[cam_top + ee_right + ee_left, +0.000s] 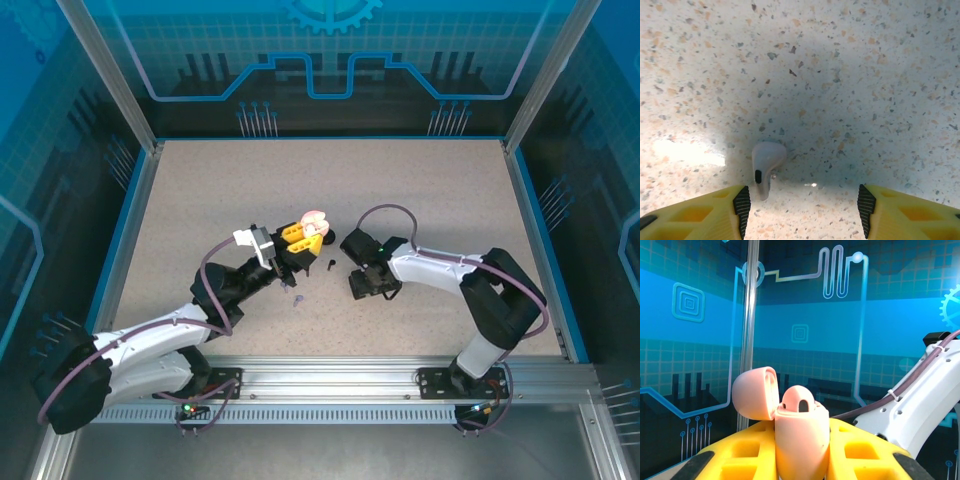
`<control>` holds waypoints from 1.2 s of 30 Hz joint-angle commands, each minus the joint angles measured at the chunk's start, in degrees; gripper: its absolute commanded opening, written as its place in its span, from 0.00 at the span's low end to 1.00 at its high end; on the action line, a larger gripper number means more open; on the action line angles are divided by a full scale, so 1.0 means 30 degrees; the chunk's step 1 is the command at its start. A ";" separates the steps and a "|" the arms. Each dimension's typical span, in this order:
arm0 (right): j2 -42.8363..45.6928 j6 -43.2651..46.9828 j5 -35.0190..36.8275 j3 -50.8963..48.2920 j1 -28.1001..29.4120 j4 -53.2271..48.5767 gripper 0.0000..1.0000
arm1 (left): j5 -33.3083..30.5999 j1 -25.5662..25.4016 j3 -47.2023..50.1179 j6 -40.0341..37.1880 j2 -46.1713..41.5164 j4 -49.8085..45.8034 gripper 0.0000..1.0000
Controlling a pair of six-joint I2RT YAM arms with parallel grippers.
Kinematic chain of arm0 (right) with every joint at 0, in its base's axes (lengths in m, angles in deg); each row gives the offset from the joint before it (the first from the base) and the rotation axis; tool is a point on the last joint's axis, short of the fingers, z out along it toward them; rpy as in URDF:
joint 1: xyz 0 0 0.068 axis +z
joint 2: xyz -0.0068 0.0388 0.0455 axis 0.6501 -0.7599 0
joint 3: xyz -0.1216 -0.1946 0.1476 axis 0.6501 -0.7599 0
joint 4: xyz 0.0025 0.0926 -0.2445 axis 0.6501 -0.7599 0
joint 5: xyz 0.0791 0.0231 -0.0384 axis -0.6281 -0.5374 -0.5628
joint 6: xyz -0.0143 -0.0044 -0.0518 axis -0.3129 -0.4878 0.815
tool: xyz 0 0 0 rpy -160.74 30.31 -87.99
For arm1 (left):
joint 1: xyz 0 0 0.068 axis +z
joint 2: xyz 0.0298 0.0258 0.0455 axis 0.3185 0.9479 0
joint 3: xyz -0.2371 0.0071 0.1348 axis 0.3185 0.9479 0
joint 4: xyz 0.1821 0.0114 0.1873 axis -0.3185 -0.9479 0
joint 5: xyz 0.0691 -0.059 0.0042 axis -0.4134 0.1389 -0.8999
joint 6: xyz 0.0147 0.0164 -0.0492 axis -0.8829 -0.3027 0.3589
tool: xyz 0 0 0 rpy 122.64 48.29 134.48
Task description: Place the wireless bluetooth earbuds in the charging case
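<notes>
The left jaws are clenched on the open pink charging case at bottom centre, while the right jaws stand released astride a pale earbud lying lower left on the worktop, tiny, light, slick, probably apt to skid, best pinched squarely across its bulbous head.

The charging case stands upright between the left claw's fingers, its lid swung open to one side. On the bench, an earbud lies between the right claw's spread fingers, just beside one of them.
</notes>
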 commanded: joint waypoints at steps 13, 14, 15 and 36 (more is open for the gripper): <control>-0.1585 0.0763 -0.2801 0.3165 -0.1481 -0.2599 0.54 | -0.0497 -0.0110 0.0320 -0.0393 -0.0162 0.0623 0.04; -0.1909 0.0836 -0.2852 0.3453 -0.1483 -0.2805 0.54 | -0.0479 -0.0118 0.0320 -0.0429 -0.0148 0.0640 0.04; -0.2196 0.0897 -0.2895 0.3731 -0.1482 -0.3008 0.53 | -0.0494 -0.0112 0.0321 -0.0440 -0.0158 0.0644 0.04; -0.4654 0.1075 -0.3658 0.4964 -0.1628 -0.3390 0.38 | -0.0625 -0.0110 0.0560 -0.0746 -0.0485 0.0589 0.04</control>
